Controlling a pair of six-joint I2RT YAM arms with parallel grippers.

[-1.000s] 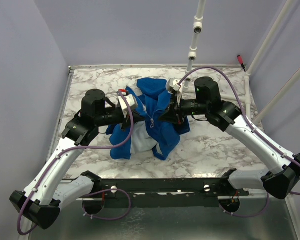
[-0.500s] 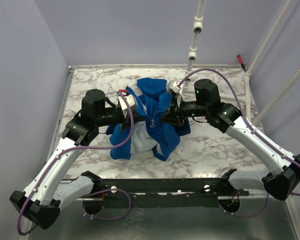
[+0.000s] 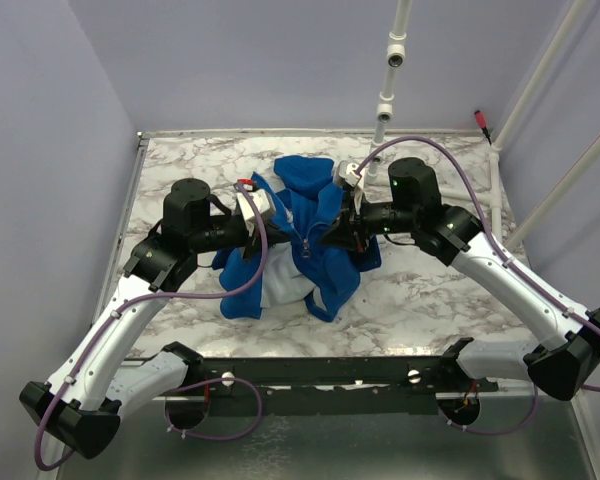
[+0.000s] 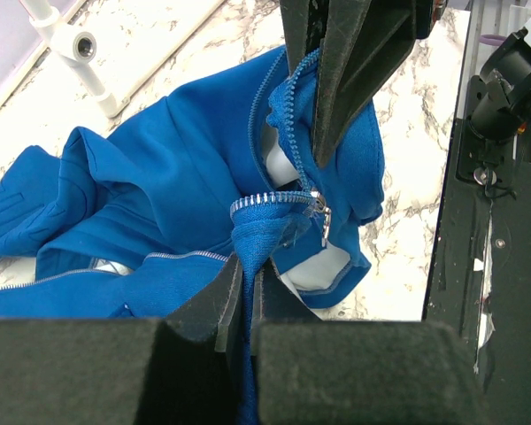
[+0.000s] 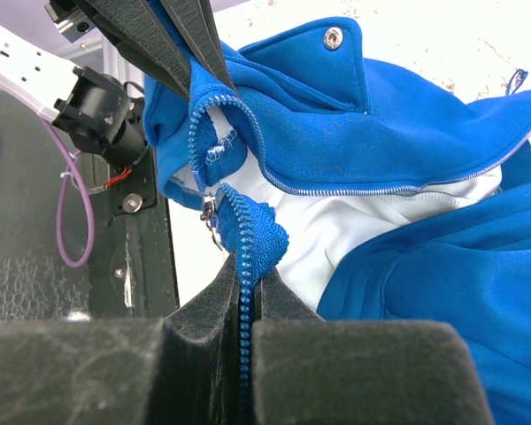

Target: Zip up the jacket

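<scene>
The royal-blue jacket [image 3: 310, 255] lies bunched mid-table, its pale lining [image 5: 372, 221] showing. My left gripper [image 3: 267, 236] is shut on a fold of the jacket's front edge [image 4: 252, 239], just below the zipper's lower end. The silver zipper pull [image 4: 322, 221] hangs there. My right gripper [image 3: 330, 238] faces it, shut on the blue zipper teeth [image 5: 244, 232] of the other front edge. That gripper's dark fingers [image 4: 345, 80] come down from the top of the left wrist view. Both grippers hold the fabric lifted off the table, the pull [image 5: 208, 211] between them.
The marble table [image 3: 430, 290] has a raised rim. A white pipe post [image 3: 388, 80] stands at the back edge, and a slanted white pipe [image 3: 540, 80] at the back right. A black rail [image 3: 330, 375] with the arm bases runs along the near edge.
My right gripper has dipped slightly, still gripping the zipper edge. The left arm has not moved.
</scene>
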